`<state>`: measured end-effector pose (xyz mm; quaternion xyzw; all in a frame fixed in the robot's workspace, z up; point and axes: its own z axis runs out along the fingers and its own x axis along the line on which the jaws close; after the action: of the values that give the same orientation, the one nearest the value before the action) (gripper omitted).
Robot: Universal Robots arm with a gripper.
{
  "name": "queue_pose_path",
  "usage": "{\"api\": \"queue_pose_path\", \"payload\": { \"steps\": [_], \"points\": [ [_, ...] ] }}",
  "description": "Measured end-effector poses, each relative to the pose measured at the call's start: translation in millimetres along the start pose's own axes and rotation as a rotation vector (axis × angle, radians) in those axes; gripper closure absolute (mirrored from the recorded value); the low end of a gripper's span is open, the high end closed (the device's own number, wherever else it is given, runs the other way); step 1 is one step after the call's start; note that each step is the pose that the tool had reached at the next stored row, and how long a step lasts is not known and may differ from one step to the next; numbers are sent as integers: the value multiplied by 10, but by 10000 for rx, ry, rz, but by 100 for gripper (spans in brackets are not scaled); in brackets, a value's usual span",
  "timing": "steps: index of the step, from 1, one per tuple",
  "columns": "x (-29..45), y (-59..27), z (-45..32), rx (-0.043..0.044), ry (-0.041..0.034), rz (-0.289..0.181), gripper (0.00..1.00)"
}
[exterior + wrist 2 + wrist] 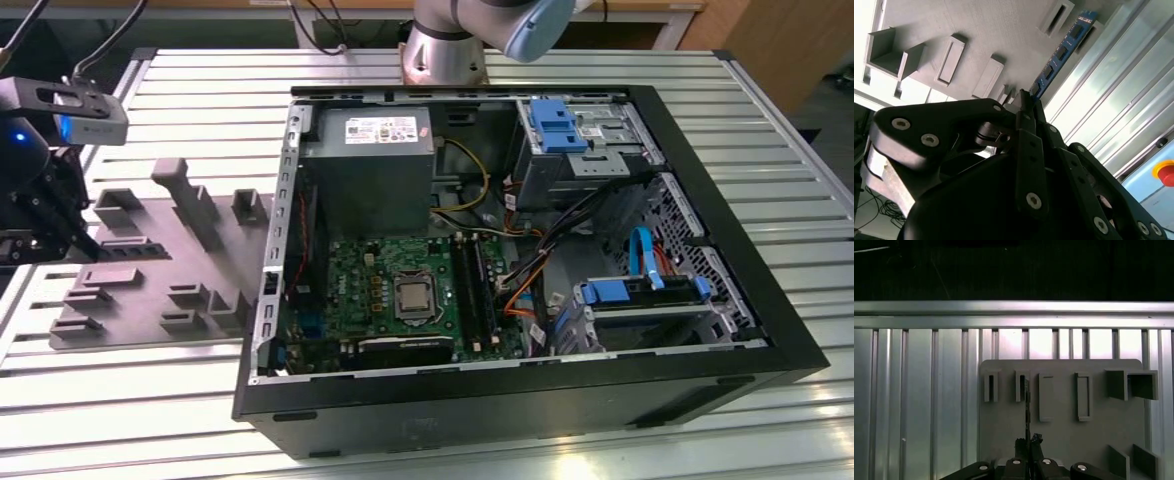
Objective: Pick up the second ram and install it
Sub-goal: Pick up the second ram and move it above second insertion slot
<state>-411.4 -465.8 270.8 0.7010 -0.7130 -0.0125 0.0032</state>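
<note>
- At the exterior view's left lies one grey fixture plate [167,265] on the slatted metal table [534,75]. The gripper [1026,100] is above this plate.
- The gripper is clenched on one end of the second ram [1064,47]. In the second wrist view the stick reaches away from the fingertips, along the edge of the plate. I cannot tell if its far end is free of its pocket.
- In my judgement the ram is light and stiff, but thin and fragile. It is better to grasp it on the flat sides near a short end, away from the contact edge. It is smooth, so a pinch at one end may let it tilt.
- I count one ram. In the first wrist view, the plate's row has two narrow pockets, two long flat frames and two open boxes.
- Further right stands one open computer case [534,400] with one green motherboard [387,290]. I cannot count its black memory slots [470,275] surely.
</note>
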Motion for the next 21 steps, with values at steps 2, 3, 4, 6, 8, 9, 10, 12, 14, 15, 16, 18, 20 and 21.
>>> {"api": "queue_pose_path", "payload": {
  "steps": [2, 3, 4, 6, 8, 9, 10, 12, 14, 15, 16, 18, 20, 21],
  "points": [
    [0, 0, -13, 1, 0, 0, 86],
    [0, 1, -20, 0, 0, 0, 86],
    [0, 1, -26, 0, 0, 0, 86],
    [0, 1, -37, 1, 0, 1, 86],
    [0, 1, -47, 2, -1, 0, 86],
    [0, 1, -53, 1, 0, 0, 86],
    [-1, 2, -60, 0, 0, 1, 86],
    [-1, 2, -73, 1, 0, 0, 86],
    [-1, 2, -86, 1, 0, 1, 86],
    [-1, 2, -93, 0, 0, 0, 86],
    [-1, 2, -99, 0, 0, 0, 86],
    [-1, 3, -112, 0, 0, 0, 86],
    [-1, 3, -124, 0, 0, 0, 86],
    [-1, 3, -129, 1, 0, 0, 86]
  ]
}}
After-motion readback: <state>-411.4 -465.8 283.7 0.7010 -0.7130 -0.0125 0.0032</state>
